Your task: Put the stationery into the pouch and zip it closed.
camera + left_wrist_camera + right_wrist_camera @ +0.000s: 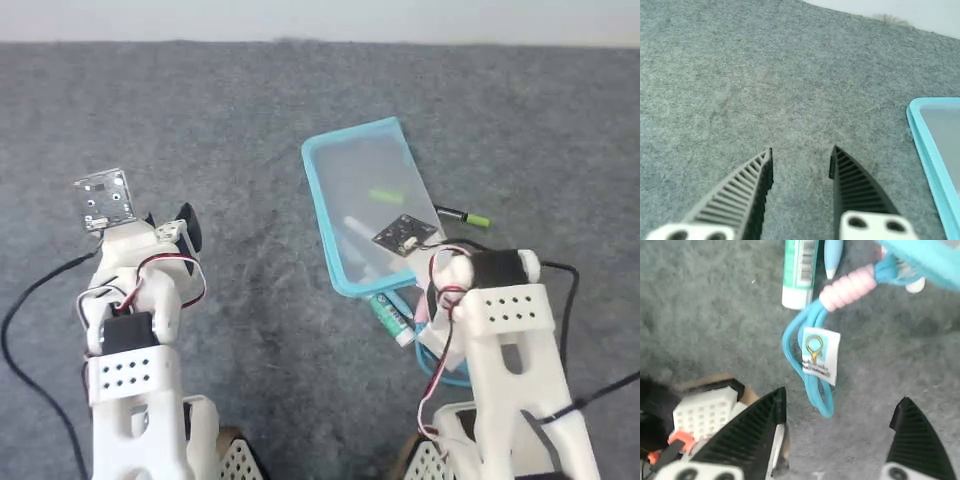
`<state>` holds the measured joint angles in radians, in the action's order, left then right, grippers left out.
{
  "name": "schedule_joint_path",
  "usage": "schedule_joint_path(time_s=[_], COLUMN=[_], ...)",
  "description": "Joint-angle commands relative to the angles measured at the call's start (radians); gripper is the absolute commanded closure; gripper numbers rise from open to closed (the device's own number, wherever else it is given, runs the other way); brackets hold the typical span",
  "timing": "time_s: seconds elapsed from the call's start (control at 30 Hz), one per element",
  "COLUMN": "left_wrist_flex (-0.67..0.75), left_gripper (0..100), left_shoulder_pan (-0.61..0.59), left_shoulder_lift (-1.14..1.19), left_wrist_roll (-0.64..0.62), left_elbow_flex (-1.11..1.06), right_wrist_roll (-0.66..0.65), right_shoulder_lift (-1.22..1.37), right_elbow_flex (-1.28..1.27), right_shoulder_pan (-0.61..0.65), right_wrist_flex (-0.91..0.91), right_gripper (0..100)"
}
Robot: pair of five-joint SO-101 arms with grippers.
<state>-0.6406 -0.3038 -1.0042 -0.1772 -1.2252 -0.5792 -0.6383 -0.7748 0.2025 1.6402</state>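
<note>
Right under the right claw (842, 396), which hangs spread wide with nothing in it, we've got the blue cord loop (788, 337) with its little tag (821, 356). That's our first worry. If the claw comes down as it stands, it probably catches cord rather than stationery, and a tug on that loop would likely drag the whole pouch (318, 195) across the grey surface (250, 120). Just past the loop sit the pink bead (847, 287), a green-and-white tube (800, 267) and a light blue pen (833, 252), all bunched at the pouch's near end. We can't tell if any of them are properly inside, so zipping now could jam on whatever is poking out. A round tube could also roll off if it gets nudged. Further along, the pouch already holds a green marker (386, 197). A green pen (466, 216) lies outside, just beside its right edge, and is easy to miss. The left claw (801, 155) is released too, over bare surface and well apart from the pouch. Nothing is pinning the pouch down, so we reckon it slides the moment anyone pulls the zip.
</note>
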Motion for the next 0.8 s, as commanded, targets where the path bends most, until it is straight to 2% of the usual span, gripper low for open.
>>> schedule_joint_path(time_s=[0.0,0.27,0.57,0.7,0.77], left_wrist_flex=[0.0,-0.003,0.0,0.0,0.0], left_gripper=[82,82,82,82,82], left_shoulder_pan=[-0.005,-0.008,-0.005,-0.005,-0.005], left_shoulder_lift=[-0.017,-0.017,-0.017,-0.017,-0.017], left_wrist_roll=[-0.005,-0.005,-0.003,-0.003,-0.003], left_elbow_flex=[0.015,0.013,0.013,0.013,0.013], right_wrist_roll=[0.149,0.488,0.698,0.715,0.717], right_shoulder_lift=[0.045,0.246,0.424,0.44,0.44], right_elbow_flex=[0.054,0.051,0.049,0.049,0.049], right_shoulder_pan=[0.082,0.145,0.142,0.14,0.134], right_wrist_flex=[-0.111,-0.389,-0.549,-0.553,-0.555], right_gripper=[66.7,67.0,67.0,67.9,73.3])
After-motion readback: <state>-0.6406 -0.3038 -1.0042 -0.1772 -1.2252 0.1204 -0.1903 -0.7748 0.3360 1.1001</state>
